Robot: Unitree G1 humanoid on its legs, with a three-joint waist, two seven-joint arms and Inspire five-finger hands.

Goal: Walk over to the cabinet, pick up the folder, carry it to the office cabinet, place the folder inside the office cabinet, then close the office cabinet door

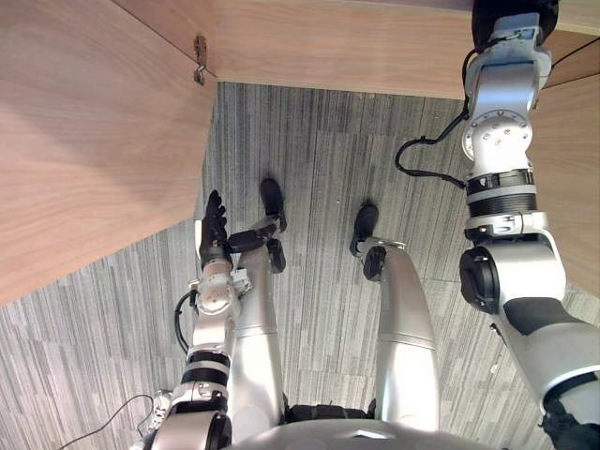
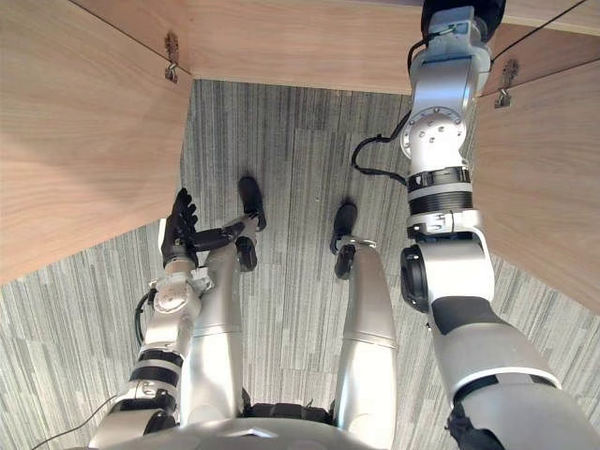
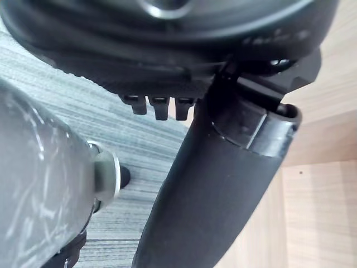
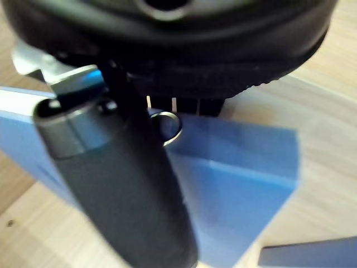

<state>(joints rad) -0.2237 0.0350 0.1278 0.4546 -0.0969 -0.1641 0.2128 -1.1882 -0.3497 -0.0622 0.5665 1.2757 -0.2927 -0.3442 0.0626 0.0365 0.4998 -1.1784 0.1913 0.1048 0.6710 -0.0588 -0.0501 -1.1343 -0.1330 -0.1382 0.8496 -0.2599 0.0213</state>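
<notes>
Reaching forward into the office cabinet [image 1: 328, 47], the right arm is stretching out straight, its right hand [image 4: 131, 190] opening at the blue folder [image 4: 240, 184]. The left hand [image 1: 214, 225] is hanging low beside the open door [image 1: 84, 141], fingers straight.

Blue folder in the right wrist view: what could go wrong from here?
1. The blue folder sits tight against the right robot hand; withdrawing could drag or tip it.
2. Another blue item lies beside it and may get knocked.
3. The open cabinet door stands close to the left robot hand; a swing could strike it.
</notes>
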